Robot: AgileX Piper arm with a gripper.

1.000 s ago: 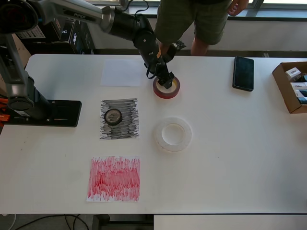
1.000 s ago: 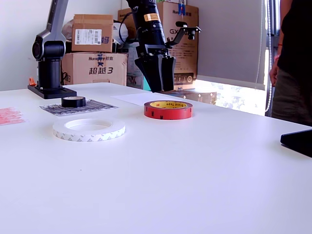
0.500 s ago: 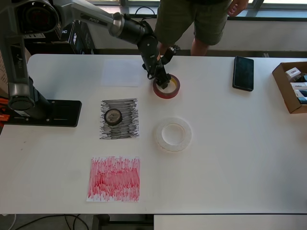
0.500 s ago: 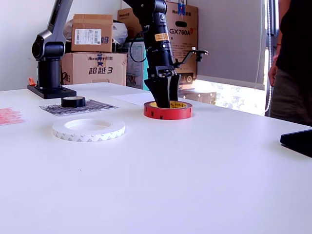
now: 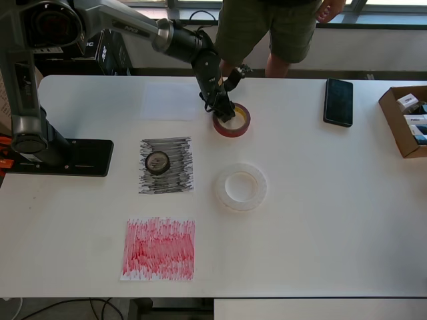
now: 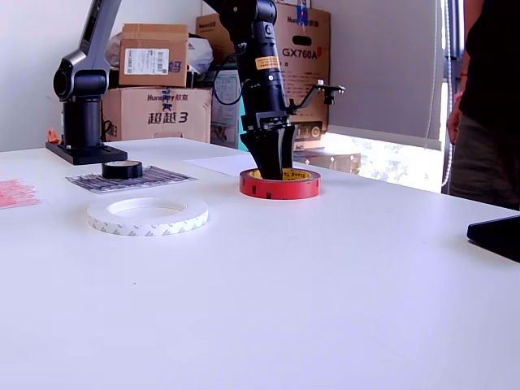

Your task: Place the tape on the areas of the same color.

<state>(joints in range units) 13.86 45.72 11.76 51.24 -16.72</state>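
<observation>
The red tape roll [image 5: 240, 124] [image 6: 280, 185] with a yellowish core lies flat on the bare table, to the right of the plain white sheet [image 5: 170, 101] [image 6: 231, 164] in the overhead view. My gripper [image 5: 225, 115] [image 6: 280, 171] points down at the roll's left rim, its fingers still mostly open over the wall and starting to close, one inside the core. The black roll [image 5: 149, 162] [image 6: 122, 169] rests on the black-scribbled sheet [image 5: 177, 170] [image 6: 162, 177]. The white ring [image 5: 221, 187] [image 6: 146, 227] lies on bare table. Nothing sits on the red-scribbled sheet [image 5: 159, 248] [image 6: 15, 193].
A black phone [image 5: 337, 101] [image 6: 496, 236] and an open cardboard box [image 5: 400, 130] lie at the overhead view's right. A person [image 5: 273, 33] [image 6: 487, 106] stands at the far edge. The arm's base [image 5: 60, 157] [image 6: 81, 122] is at the left.
The gripper came down from above the red roll onto its rim and its fingers narrowed slightly around the wall. The roll has stayed in place, as have the other rolls.
</observation>
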